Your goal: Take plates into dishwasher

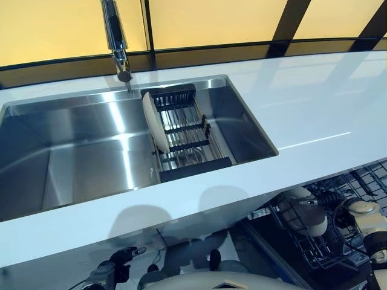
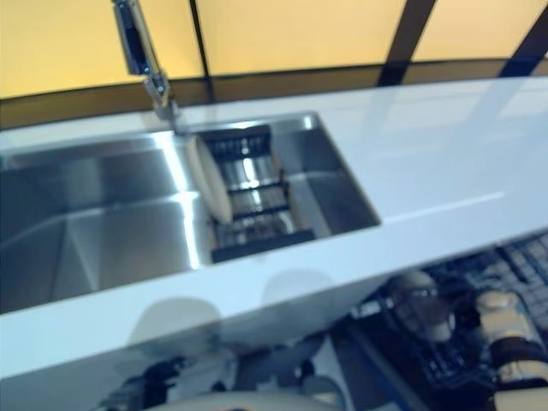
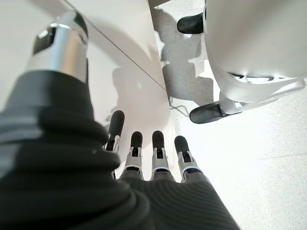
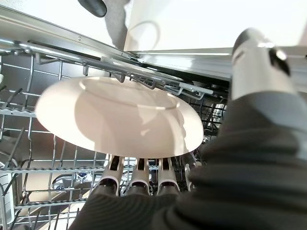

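Note:
A white plate [image 4: 120, 120] stands in the wire dishwasher rack [image 4: 29, 158], its underside toward the right wrist camera. My right hand [image 4: 139, 184] is against its far side, with the thumb [image 4: 256, 52] standing clear of the rim. In the left eye view this plate [image 1: 314, 226] shows at the lower right inside the rack [image 1: 363, 181]. A second white plate [image 1: 155, 121] stands on edge in the black drying rack [image 1: 187, 130] in the sink. My left hand [image 3: 153, 158] is open and empty, low beside the cabinet front.
The steel sink [image 1: 72, 157] is set in the white counter [image 1: 314, 109], with a faucet [image 1: 115, 36] behind it. The counter's front edge overhangs the pulled-out dishwasher rack. A white cabinet front [image 3: 129, 28] is next to my left hand.

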Motion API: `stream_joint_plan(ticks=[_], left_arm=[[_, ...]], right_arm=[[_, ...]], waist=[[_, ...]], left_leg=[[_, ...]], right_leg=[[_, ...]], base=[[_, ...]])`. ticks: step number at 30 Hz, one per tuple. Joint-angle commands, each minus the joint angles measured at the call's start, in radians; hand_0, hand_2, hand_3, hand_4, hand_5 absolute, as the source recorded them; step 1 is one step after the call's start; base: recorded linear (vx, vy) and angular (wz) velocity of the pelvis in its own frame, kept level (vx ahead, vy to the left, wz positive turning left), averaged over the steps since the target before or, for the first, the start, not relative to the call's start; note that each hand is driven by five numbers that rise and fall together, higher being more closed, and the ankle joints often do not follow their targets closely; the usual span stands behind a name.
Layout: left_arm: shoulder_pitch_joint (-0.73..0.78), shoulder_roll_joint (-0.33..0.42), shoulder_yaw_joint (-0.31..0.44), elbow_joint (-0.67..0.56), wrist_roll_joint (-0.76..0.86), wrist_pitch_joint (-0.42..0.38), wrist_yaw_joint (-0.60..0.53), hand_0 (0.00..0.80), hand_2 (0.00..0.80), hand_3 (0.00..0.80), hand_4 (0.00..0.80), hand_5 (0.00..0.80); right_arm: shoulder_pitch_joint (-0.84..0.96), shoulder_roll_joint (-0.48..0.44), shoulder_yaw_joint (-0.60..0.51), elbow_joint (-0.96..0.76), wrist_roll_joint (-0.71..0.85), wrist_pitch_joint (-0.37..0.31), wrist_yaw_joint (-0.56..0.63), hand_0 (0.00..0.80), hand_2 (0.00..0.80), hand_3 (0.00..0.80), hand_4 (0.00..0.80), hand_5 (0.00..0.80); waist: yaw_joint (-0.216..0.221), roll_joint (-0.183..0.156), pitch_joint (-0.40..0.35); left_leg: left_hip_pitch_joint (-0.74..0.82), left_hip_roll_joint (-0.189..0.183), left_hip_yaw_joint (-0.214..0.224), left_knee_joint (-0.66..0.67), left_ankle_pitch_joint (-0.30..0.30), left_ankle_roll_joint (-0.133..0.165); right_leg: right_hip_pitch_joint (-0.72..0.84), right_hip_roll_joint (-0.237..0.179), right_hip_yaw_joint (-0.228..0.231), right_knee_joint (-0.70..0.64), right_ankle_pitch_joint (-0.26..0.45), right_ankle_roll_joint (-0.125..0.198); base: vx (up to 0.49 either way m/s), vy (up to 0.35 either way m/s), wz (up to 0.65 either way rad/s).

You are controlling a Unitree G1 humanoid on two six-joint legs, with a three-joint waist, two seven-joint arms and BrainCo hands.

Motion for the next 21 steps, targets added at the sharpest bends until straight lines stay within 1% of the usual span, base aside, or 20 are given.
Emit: stream_joint_plan(ticks=[1,7,15,18,21], left_arm=[[-0.085,0.024,0.008,0.002,0.021,-0.019,-0.005,0.0,0.0,0.0,0.0,0.0],[-0.085,0.026,0.008,0.003,0.012,-0.016,0.001,0.0,0.0,0.0,0.0,0.0],[-0.085,0.029,0.003,0.019,-0.005,-0.026,0.013,0.0,0.0,0.0,0.0,0.0],[-0.086,0.029,-0.001,0.027,-0.013,-0.034,0.016,0.0,0.0,0.0,0.0,0.0],[-0.087,0.03,-0.004,0.038,-0.016,-0.042,0.015,0.0,0.0,0.0,0.0,0.0]], right_arm=[[-0.096,-0.06,-0.019,0.037,-0.018,0.009,-0.029,0.0,0.0,0.0,0.0,0.0],[-0.085,-0.109,-0.055,0.018,-0.005,0.044,-0.05,0.0,0.0,0.0,0.0,0.0],[-0.012,-0.195,-0.166,0.021,0.014,0.065,-0.079,0.0,0.0,0.0,0.0,0.0],[0.021,-0.22,-0.208,0.026,0.025,0.068,-0.087,0.0,0.0,0.0,0.0,0.0],[0.047,-0.243,-0.245,0.047,0.037,0.058,-0.101,0.0,0.0,0.0,0.0,0.0]], waist=[[0.008,-0.014,-0.002],[-0.005,-0.022,-0.003],[-0.031,-0.038,-0.009],[-0.04,-0.043,-0.009],[-0.047,-0.047,-0.011]], left_leg=[[-0.008,-0.007,-0.006,0.011,-0.043,0.046],[-0.007,-0.003,0.0,0.011,-0.045,0.046],[-0.008,0.002,0.012,0.012,-0.049,0.049],[-0.008,0.004,0.017,0.012,-0.049,0.051],[-0.008,0.005,0.019,0.011,-0.05,0.052]], right_leg=[[0.005,-0.028,-0.034,0.069,-0.049,0.072],[0.001,-0.021,-0.021,0.068,-0.047,0.071],[-0.008,-0.008,0.005,0.069,-0.042,0.073],[-0.013,-0.005,0.014,0.071,-0.04,0.074],[-0.016,-0.001,0.021,0.07,-0.038,0.075]], base=[[0.0,0.0,0.0],[0.0,0.0,0.0],[0.001,0.003,-0.02],[-0.002,0.006,-0.07],[0.004,0.005,-0.05]])
